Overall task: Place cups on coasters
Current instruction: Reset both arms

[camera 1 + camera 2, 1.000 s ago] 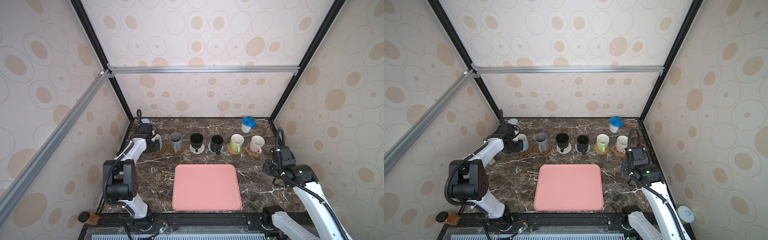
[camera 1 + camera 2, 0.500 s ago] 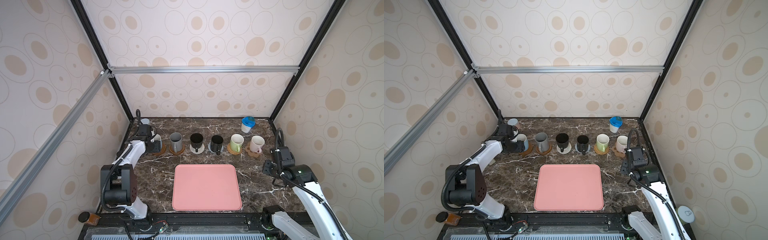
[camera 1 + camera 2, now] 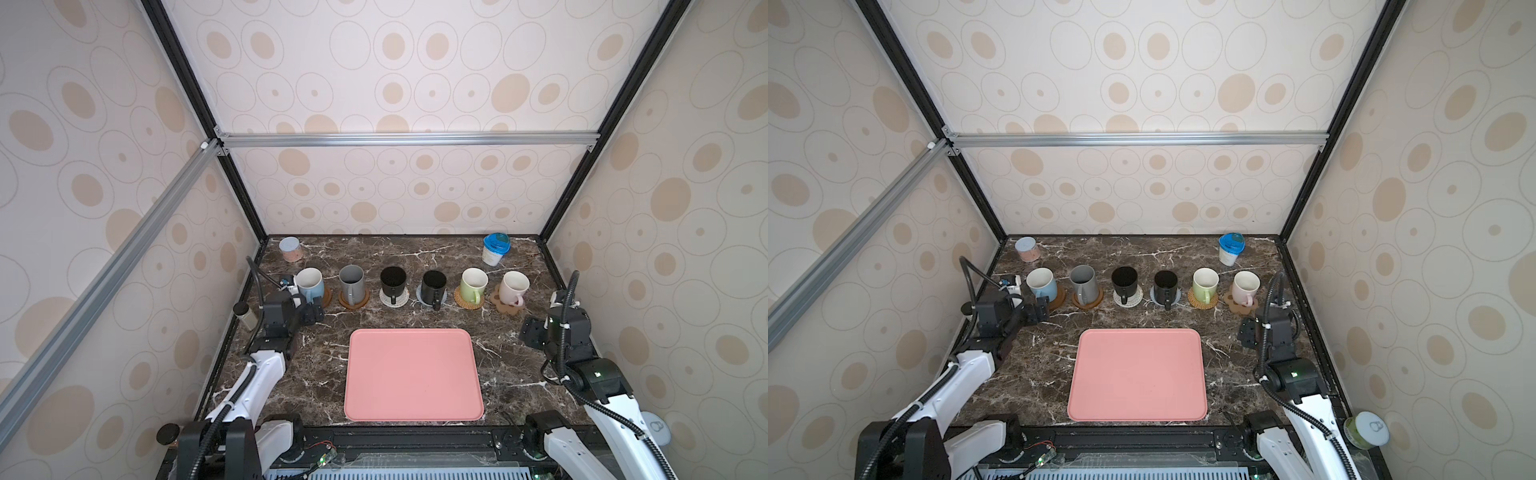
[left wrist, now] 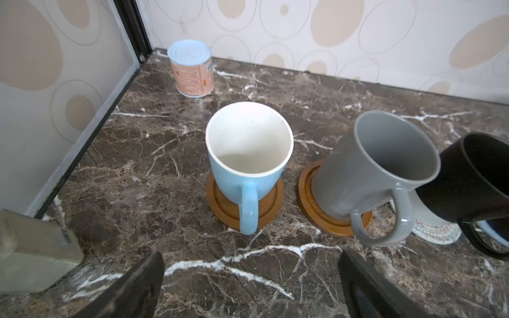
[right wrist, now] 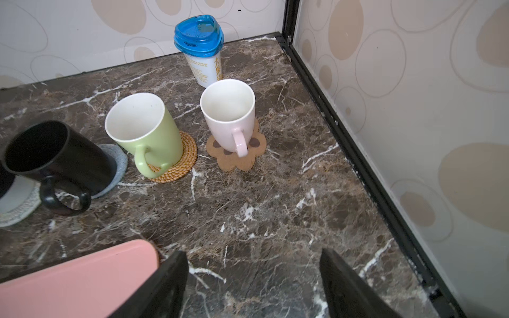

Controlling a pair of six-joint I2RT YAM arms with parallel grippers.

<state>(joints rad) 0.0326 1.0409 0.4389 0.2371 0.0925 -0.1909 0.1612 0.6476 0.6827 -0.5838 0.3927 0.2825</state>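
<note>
Six cups stand in one row across the far part of the worktop (image 3: 316,365) in both top views, each on its own coaster: light blue cup (image 3: 309,283), grey cup (image 3: 351,281), black cup (image 3: 392,280), second black cup (image 3: 434,283), green cup (image 3: 473,283), pink-white cup (image 3: 513,286). The left hand (image 3: 313,311) sits just in front of the light blue cup; the right hand (image 3: 534,331) sits near the pink-white cup, apart from it. Left wrist view: the left fingers (image 4: 137,289) stand apart over bare worktop; the light blue cup stands on a brown wooden coaster (image 4: 271,205), handle toward the hand, untouched. Right wrist view: the right fingers (image 5: 165,286) stand apart, gripping nothing; the pink-white cup stands on a paw-shaped coaster (image 5: 249,161), the green cup on a rattan coaster (image 5: 186,161)
</note>
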